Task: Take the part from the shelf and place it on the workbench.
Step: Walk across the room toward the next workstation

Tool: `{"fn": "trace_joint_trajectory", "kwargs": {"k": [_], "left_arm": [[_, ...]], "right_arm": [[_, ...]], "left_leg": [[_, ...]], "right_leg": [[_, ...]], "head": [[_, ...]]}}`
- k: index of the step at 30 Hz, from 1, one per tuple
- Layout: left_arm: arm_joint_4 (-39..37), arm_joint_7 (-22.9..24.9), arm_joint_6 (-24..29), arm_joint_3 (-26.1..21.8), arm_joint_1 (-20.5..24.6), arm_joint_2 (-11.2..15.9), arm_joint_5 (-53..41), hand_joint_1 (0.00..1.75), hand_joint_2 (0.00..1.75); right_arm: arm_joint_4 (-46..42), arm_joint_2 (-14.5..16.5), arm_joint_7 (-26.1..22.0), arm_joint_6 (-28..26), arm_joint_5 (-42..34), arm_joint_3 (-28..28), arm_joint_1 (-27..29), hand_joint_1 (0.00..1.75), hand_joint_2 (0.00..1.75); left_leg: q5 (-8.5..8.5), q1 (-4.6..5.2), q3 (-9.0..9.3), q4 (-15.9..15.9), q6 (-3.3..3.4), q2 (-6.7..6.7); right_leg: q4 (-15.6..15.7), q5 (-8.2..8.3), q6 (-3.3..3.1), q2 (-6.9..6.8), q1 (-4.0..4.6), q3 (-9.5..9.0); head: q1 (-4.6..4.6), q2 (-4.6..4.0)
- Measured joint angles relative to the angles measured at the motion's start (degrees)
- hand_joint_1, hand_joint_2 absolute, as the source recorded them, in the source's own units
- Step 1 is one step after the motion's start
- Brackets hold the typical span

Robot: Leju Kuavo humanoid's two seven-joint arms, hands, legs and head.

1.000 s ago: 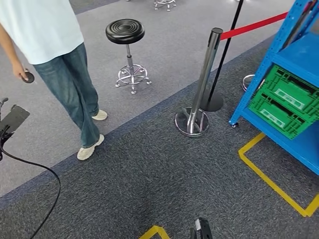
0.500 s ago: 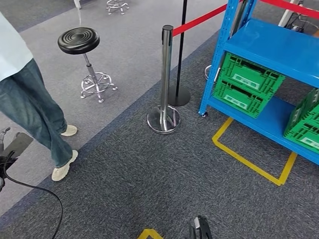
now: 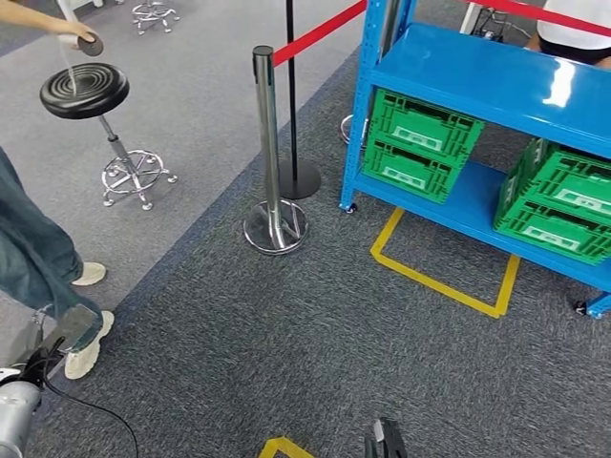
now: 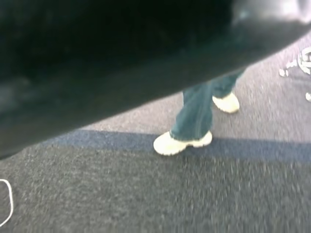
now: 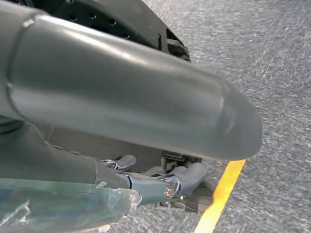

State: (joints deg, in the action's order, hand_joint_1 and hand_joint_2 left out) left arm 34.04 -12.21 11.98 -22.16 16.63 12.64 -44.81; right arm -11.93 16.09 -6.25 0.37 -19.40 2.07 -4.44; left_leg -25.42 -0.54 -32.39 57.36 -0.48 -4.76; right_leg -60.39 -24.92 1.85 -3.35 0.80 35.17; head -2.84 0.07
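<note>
The blue shelf (image 3: 497, 81) stands at the upper right of the head view. Green crates (image 3: 418, 143) (image 3: 558, 200) sit on its lower level, and I cannot make out any part in them. My left arm (image 3: 12, 420) comes in at the lower left, with a dark flat piece (image 3: 69, 326) at its end; its fingers are not readable. In the right wrist view my right hand (image 5: 157, 165) hangs over the carpet, its thick grey thumb (image 5: 146, 97) stretched out, its darker fingers (image 5: 176, 182) extended and holding nothing.
A chrome stanchion (image 3: 270, 153) with a red belt (image 3: 317, 33) stands left of the shelf. A black stool (image 3: 86, 91) is at far left. A person in jeans (image 3: 32, 258) stands beside my left arm, holding a black disc (image 3: 90, 43). Yellow floor tape (image 3: 439, 281) runs before the shelf.
The camera has turned right: the shelf, stanchion and stool all slid left and more of the shelf shows. The person's hand with the black disc is now above the stool.
</note>
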Motion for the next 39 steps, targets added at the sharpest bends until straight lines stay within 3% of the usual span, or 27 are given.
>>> {"fn": "trace_joint_trajectory", "kwargs": {"k": [1, 3, 5, 6, 8, 9, 11, 13, 15, 17, 19, 21, 23, 25, 26, 27, 28, 30, 31, 32, 34, 35, 37, 39], "left_arm": [[-0.7, 0.1, 0.3, -0.1, -0.4, -0.2, -0.2, 0.0, 0.0], [-2.1, 0.4, 0.8, -0.4, -0.9, -0.9, -0.8, 0.0, 0.0], [-3.5, 0.5, 1.1, -0.5, -1.3, -1.8, -1.3, 0.0, 0.0], [-4.1, 0.6, 1.2, -0.6, -1.6, -2.1, -1.4, 0.0, 0.0], [-5.2, 0.6, 1.3, -0.9, -2.3, -2.5, -1.5, 0.0, 0.0], [-5.7, 0.6, 1.3, -1.0, -2.7, -2.6, -1.5, 0.0, 0.0], [-6.3, 0.6, 1.4, -1.1, -3.1, -3.0, -1.5, 0.0, 0.0], [-6.8, 0.6, 1.4, -1.1, -3.1, -3.2, -1.6, 0.0, 0.0], [-7.4, 0.9, 1.4, -1.1, -3.0, -3.3, -1.9, 0.0, 0.0], [-8.3, 1.5, 1.3, -1.1, -3.3, -3.9, -2.2, 0.0, 0.0], [-9.2, 2.1, 1.4, -1.1, -3.7, -4.8, -2.4, 0.0, 0.0], [-9.7, 2.3, 1.5, -1.2, -3.7, -5.5, -2.5, 0.0, 0.0], [-10.3, 2.4, 1.6, -1.3, -4.1, -5.8, -2.4, 0.0, 0.0], [-11.1, 2.6, 1.5, -1.5, -4.6, -6.0, -2.4, 0.0, 0.0], [-11.3, 2.6, 1.4, -1.6, -4.8, -6.0, -2.4, 0.0, 0.0], [-11.5, 2.7, 1.3, -1.6, -4.8, -6.2, -2.3, 0.0, 0.0], [-11.7, 2.7, 1.3, -1.6, -4.8, -6.3, -2.4, 0.0, 0.0], [-11.9, 2.8, 1.2, -1.6, -4.8, -6.6, -2.5, 0.0, 0.0], [-12.0, 2.9, 1.2, -1.7, -4.8, -6.6, -2.5, 0.0, 0.0], [-12.1, 3.0, 1.2, -1.7, -4.8, -6.7, -2.6, 0.0, 0.0], [-12.2, 3.1, 1.2, -1.9, -4.6, -6.8, -2.6, 0.0, 0.0], [-12.2, 3.3, 1.1, -2.0, -4.5, -6.9, -2.6, 0.0, 0.0], [-12.2, 3.6, 0.9, -2.2, -4.4, -7.2, -2.6, 0.0, 0.0], [-12.3, 3.9, 0.4, -2.6, -4.6, -7.4, -2.3, 0.0, 0.0]], "right_arm": [[0.0, 0.0, 0.0, 0.0, 0.0, 0.1, 0.1, 0.0, 0.0], [0.0, 0.0, 0.0, 0.0, 0.0, 0.2, 0.3, 0.0, 0.0], [0.0, 0.0, -0.1, 0.0, 0.0, 0.3, 0.3, 0.0, 0.0], [0.0, 0.0, -0.1, 0.0, 0.0, 0.3, 0.2, 0.0, 0.0], [0.0, 0.0, -0.1, 0.0, 0.0, 0.3, 0.2, 0.0, 0.0], [0.0, 0.0, -0.1, 0.0, 0.0, 0.3, 0.2, 0.0, 0.0], [0.0, 0.0, -0.1, 0.0, 0.0, 0.3, 0.3, 0.0, 0.0], [0.0, 0.0, -0.1, 0.0, 0.0, 0.3, 0.2, 0.0, 0.0], [0.0, 0.0, -0.2, 0.0, 0.0, 0.3, 0.1, 0.0, 0.0], [0.0, 0.0, -0.4, 0.0, 0.0, 0.3, 0.1, 0.0, 0.0], [0.0, 0.0, -0.5, 0.0, 0.0, 0.3, 0.2, 0.0, 0.0], [0.0, 0.0, -0.6, 0.0, 0.0, 0.4, 0.3, 0.0, 0.0], [0.0, 0.0, -0.6, 0.0, 0.0, 0.4, 0.1, 0.0, 0.0], [0.0, -0.1, -0.6, 0.0, 0.0, 0.4, -0.1, 0.0, 0.0], [0.0, -0.2, -0.6, 0.0, 0.0, 0.4, -0.2, 0.0, 0.0], [0.0, -0.2, -0.6, 0.0, 0.0, 0.4, -0.3, 0.0, 0.0], [0.0, -0.3, -0.5, 0.0, 0.0, 0.4, -0.2, 0.0, 0.0], [0.0, -0.3, -0.5, 0.1, 0.0, 0.4, 0.0, 0.0, 0.0], [0.0, -0.3, -0.4, 0.1, 0.0, 0.4, 0.1, 0.0, 0.0], [0.0, -0.3, -0.4, 0.1, 0.0, 0.4, 0.3, 0.0, 0.0], [0.0, -0.3, -0.5, 0.1, 0.0, 0.4, 0.4, 0.0, 0.0], [0.0, -0.3, -0.5, 0.0, 0.0, 0.4, 0.5, 0.0, 0.0], [0.0, -0.3, -0.4, -0.3, 0.0, 0.6, 0.4, 0.0, 0.0], [0.0, -0.3, -0.3, -0.3, 0.0, 0.9, 0.3, 0.0, 0.0]], "left_leg": [[-0.06, 0.23, 0.07, 0.0, -0.21, -0.54], [-0.08, 0.37, 0.21, -0.1, -0.63, -1.62], [-1.12, 0.1, -0.05, 0.9, -1.2, -0.23], [-2.47, -0.05, -0.9, 2.9, -1.47, 1.23], [-6.0, -0.21, -4.28, 10.0, -1.75, 3.73], [-7.38, -0.22, -6.19, 13.7, -1.83, 4.1], [-7.45, -0.26, -8.1, 16.8, -1.87, 4.28], [-3.78, -0.51, -5.96, 11.9, -1.85, 4.95], [-0.5, -1.02, -2.2, 4.3, -1.9, 7.51], [-0.04, -1.09, -0.5, 0.8, -1.58, 9.02], [-0.03, -0.91, -0.36, 0.4, -0.77, 7.97], [0.15, -0.91, -0.35, 0.3, 0.09, 6.81], [0.14, -0.72, -0.34, 0.3, 0.65, 5.49], [0.07, -0.44, -0.34, 0.3, 0.88, 3.78], [0.02, -0.33, -0.31, 0.3, 0.93, 2.95], [-0.04, -0.25, -0.24, 0.3, 0.94, 2.19], [-0.12, -0.18, -0.11, 0.3, 0.9, 1.54], [-0.4, 0.11, 0.21, 0.4, 0.61, 0.37], [-0.51, 0.3, 0.31, 0.5, 0.4, -0.16], [-0.57, 0.47, 0.38, 0.5, 0.19, -0.69], [-0.55, 0.54, 0.51, 0.4, -0.26, -1.75], [-0.75, 0.44, 0.55, 0.5, -0.56, -1.51], [-2.67, 0.21, -0.58, 3.1, -1.16, 1.01], [-6.25, 0.05, -4.05, 10.3, -1.52, 3.76]], "right_leg": [[1.1, 0.07, -0.28, -0.39, 0.13, -0.55], [1.2, 0.17, -0.96, 0.79, 0.14, -0.38], [1.5, 0.42, -1.61, 2.09, -0.12, -0.4], [1.6, 0.57, -1.94, 2.72, -0.31, -0.48], [1.7, 0.71, -2.33, 4.11, -0.45, -0.46], [1.7, 0.76, -2.42, 4.87, -0.47, -0.42], [1.7, 0.88, -2.4, 6.41, -0.48, -0.37], [1.6, 1.05, -2.14, 7.95, -0.57, -0.37], [1.4, 1.14, -1.54, 9.4, -0.57, -0.16], [1.3, 1.32, -0.77, 10.66, -0.66, 0.28], [1.6, 1.62, -0.11, 11.53, -0.92, 0.87], [0.0, 0.38, 0.38, 8.96, -0.75, 1.88], [-6.0, -3.29, 0.73, 5.04, -0.52, 4.43], [-13.1, -6.58, 0.87, 3.85, -0.55, 7.46], [-14.6, -6.86, 0.83, 3.72, -0.55, 7.89], [-13.9, -6.07, 0.72, 3.57, -0.54, 7.17], [-11.0, -4.48, 0.54, 3.09, -0.49, 5.39], [-3.2, -1.52, 0.02, 0.62, -0.19, 0.94], [-0.6, -0.8, -0.28, -0.33, -0.02, -0.47], [0.7, -0.58, -0.55, -0.78, 0.13, -1.1], [0.9, -0.41, -1.12, 0.32, 0.24, -0.96], [1.1, -0.24, -1.41, 0.88, 0.14, -0.92], [1.4, 0.07, -2.01, 1.79, -0.23, -0.96], [1.5, 0.16, -2.32, 2.61, -0.43, -0.96]], "head": [[0.04, 0.0], [0.16, 0.0], [0.28, 0.0], [0.4, 0.0], [0.61, 0.0], [0.67, 0.0], [0.67, 0.0], [0.65, 0.0], [0.69, 0.0], [0.74, 0.0], [0.75, 0.0], [0.48, 0.0], [0.1, 0.0], [0.04, 0.0], [0.04, 0.0], [0.04, 0.0], [0.03, 0.0], [0.03, 0.0], [0.07, 0.0], [0.11, 0.0], [0.14, 0.0], [0.13, 0.0], [0.31, 0.0], [0.54, 0.0]]}}
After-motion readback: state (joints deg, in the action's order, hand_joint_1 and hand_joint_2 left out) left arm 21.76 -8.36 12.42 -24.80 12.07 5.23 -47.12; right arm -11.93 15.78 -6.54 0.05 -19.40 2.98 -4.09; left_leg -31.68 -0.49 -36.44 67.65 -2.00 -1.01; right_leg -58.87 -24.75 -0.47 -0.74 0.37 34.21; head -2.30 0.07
